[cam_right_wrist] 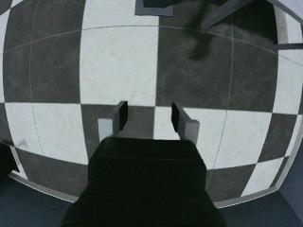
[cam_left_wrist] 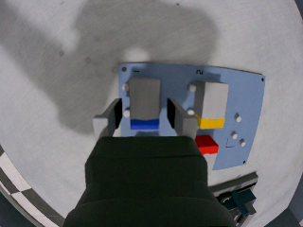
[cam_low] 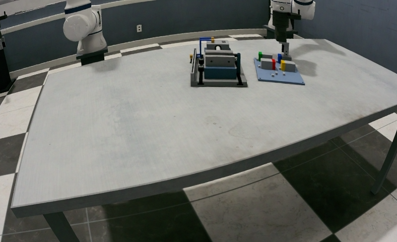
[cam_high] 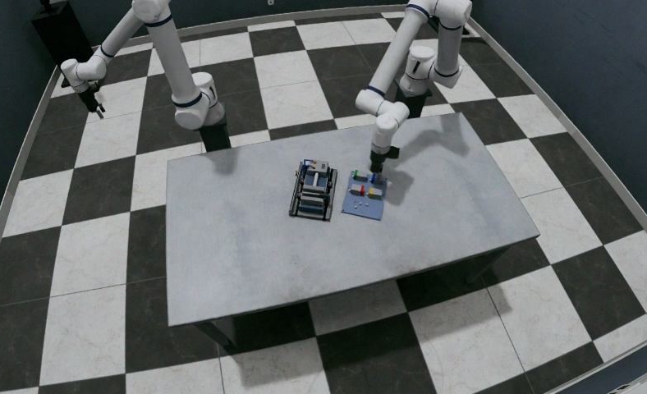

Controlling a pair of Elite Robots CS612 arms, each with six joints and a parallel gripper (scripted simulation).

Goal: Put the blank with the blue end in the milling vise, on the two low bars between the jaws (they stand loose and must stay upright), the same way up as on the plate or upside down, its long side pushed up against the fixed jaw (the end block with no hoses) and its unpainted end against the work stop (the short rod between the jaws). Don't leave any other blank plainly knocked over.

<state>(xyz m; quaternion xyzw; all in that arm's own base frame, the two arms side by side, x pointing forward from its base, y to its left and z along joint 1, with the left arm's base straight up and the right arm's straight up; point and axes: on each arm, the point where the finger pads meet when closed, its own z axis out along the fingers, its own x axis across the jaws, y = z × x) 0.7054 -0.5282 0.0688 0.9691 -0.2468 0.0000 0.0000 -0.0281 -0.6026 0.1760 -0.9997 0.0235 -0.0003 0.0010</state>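
The blank with the blue end [cam_high: 373, 177] [cam_low: 279, 57] [cam_left_wrist: 144, 96] lies on the blue plate [cam_high: 362, 213] [cam_low: 280, 79] [cam_left_wrist: 247, 87], in its back row. My left gripper [cam_high: 376, 169] [cam_low: 285, 50] [cam_left_wrist: 144, 107] is open and low at this blank, one finger to either side of it in the left wrist view, with space at both. The milling vise [cam_high: 293, 213] [cam_low: 218, 83] stands beside the plate; its hoses are at the back end. The low bars and work stop cannot be made out clearly. My right gripper [cam_high: 100, 110] [cam_right_wrist: 149, 111] is open and empty, away from the table.
Blanks with a green end [cam_high: 355, 173] [cam_low: 260, 56], a red end [cam_high: 362, 190] [cam_low: 273, 64] [cam_left_wrist: 206, 144] and a yellow end [cam_high: 371, 192] [cam_low: 282, 65] [cam_left_wrist: 210, 123] sit on the plate near the blue one. Small white pegs rise from the plate. The table [cam_high: 249, 244] [cam_low: 134, 134] carries both fixtures.
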